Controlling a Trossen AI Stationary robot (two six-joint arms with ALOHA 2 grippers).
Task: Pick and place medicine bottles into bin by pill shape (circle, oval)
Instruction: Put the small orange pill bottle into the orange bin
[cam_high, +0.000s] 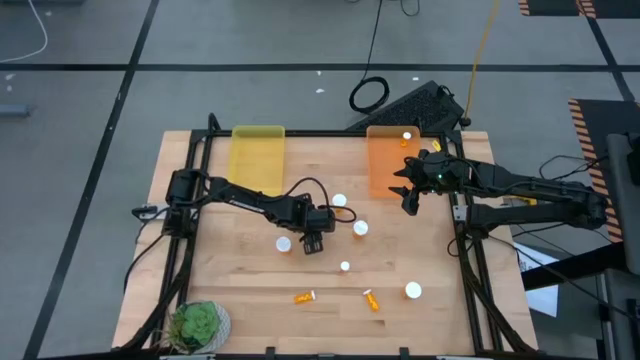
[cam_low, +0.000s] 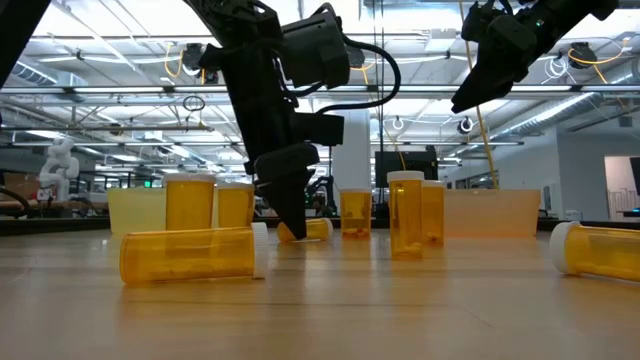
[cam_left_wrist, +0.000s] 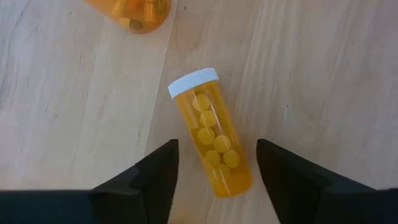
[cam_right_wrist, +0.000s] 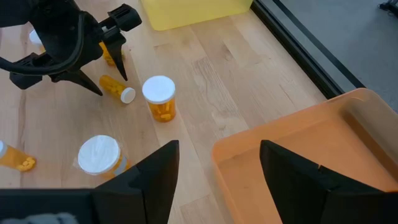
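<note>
We count one bottle (cam_high: 407, 134) already in the orange bin (cam_high: 388, 160); the yellow bin (cam_high: 257, 158) looks empty. Our left hand (cam_left_wrist: 216, 163) is released, straddling a lying bottle of round pills (cam_left_wrist: 211, 134) mid-worktop. Our right hand (cam_high: 409, 195), open and empty, hovers at the orange bin's near edge. Most bottles remain unsorted.

left pincer (cam_left_wrist: 214, 180) straddles lying bottle (cam_left_wrist: 211, 134) | sides clear | second bottle (cam_left_wrist: 134, 12) near

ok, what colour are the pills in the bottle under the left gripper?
Yellow, round, inside the orange bottle with a white cap. Clearest in the left wrist view.
</note>
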